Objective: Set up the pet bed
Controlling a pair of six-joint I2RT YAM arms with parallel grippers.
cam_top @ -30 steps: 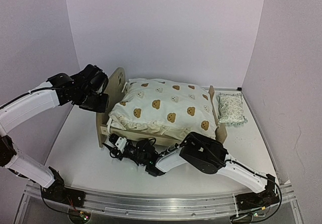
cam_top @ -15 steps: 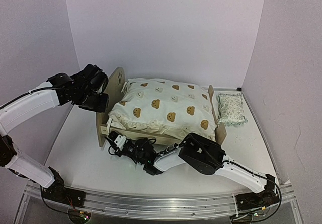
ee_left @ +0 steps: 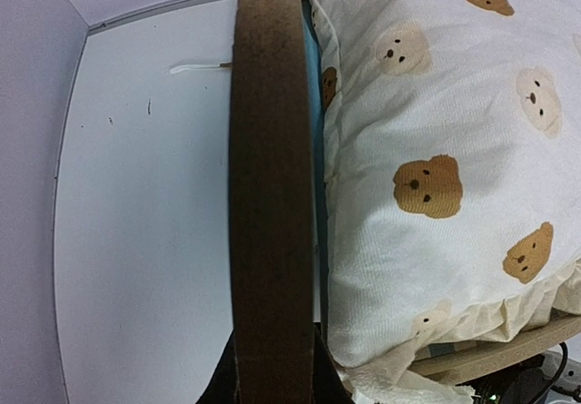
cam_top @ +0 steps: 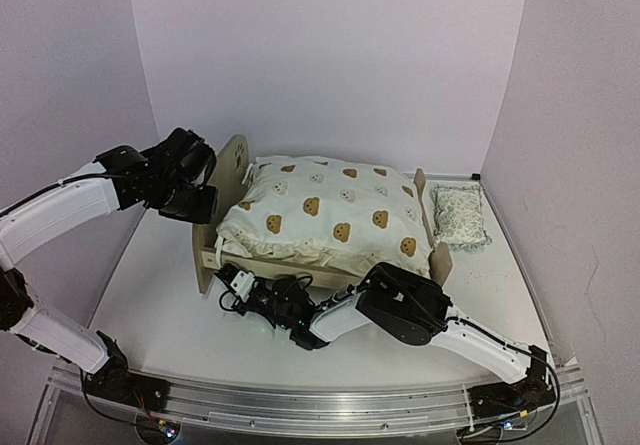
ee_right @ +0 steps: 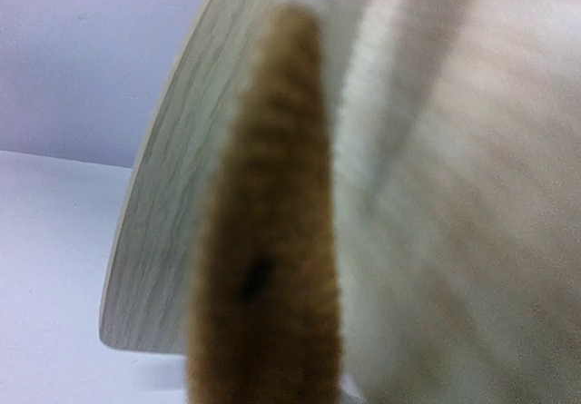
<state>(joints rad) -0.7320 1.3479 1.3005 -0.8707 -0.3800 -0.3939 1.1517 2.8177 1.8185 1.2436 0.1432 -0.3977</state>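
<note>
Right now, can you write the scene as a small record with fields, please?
bed: pet bed on the table, headboard at the left
cover: bear-print quilt lying on the bed
pillow: pillow on the table, right of the bed, not on it
left claw: left claw closed on the headboard edge
right claw: right claw low at the bed's near left corner; open or closed unclear

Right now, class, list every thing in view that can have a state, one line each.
pet bed, standing upright on the table.
quilt, spread puffy over the bed.
pillow, lying on the table past the footboard, off the bed.
left gripper, shut on the headboard.
right gripper, low at the bed's near side; open or shut cannot be told.
</note>
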